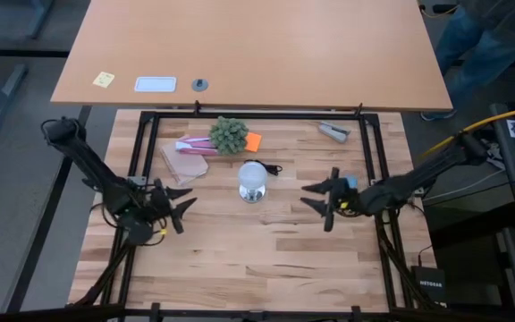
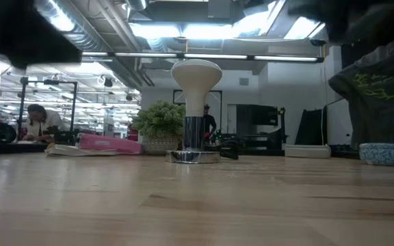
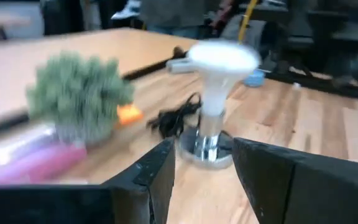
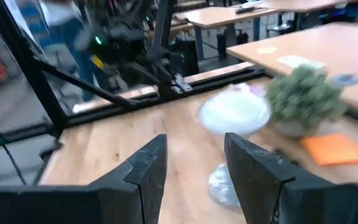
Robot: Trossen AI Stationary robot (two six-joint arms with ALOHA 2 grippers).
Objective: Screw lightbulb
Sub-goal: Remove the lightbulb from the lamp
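1. Here, the frosted white lightbulb (image 1: 252,174) with its grey metal screw base stands upright, dome up, in a flat round silver socket disc (image 1: 252,193) at the middle of the pale wooden table (image 1: 240,259), between the two pincers.
2. The left gripper (image 1: 184,204) hangs well above the table, well apart from the bulb; its two dark fingers (image 3: 157,171) stand parted with nothing between them, and the bulb lies ahead of its tips, off to one side.
3. The right gripper (image 1: 316,204) is on the opposite side of the bulb, likewise apart from it; its fingers (image 4: 148,165) are spread and hold nothing, and the bulb shows ahead through the gap.
4. Toward the back left of the table sit a small green bushy plant (image 1: 229,134), an orange square card (image 1: 253,141) touching it, and a pink wrapped packet (image 1: 195,144).
5. A thin black cord (image 1: 269,167) lies curled just beside the socket disc.
6. In the low view the bulb (image 2: 195,78) rises straight from the disc (image 2: 193,156).
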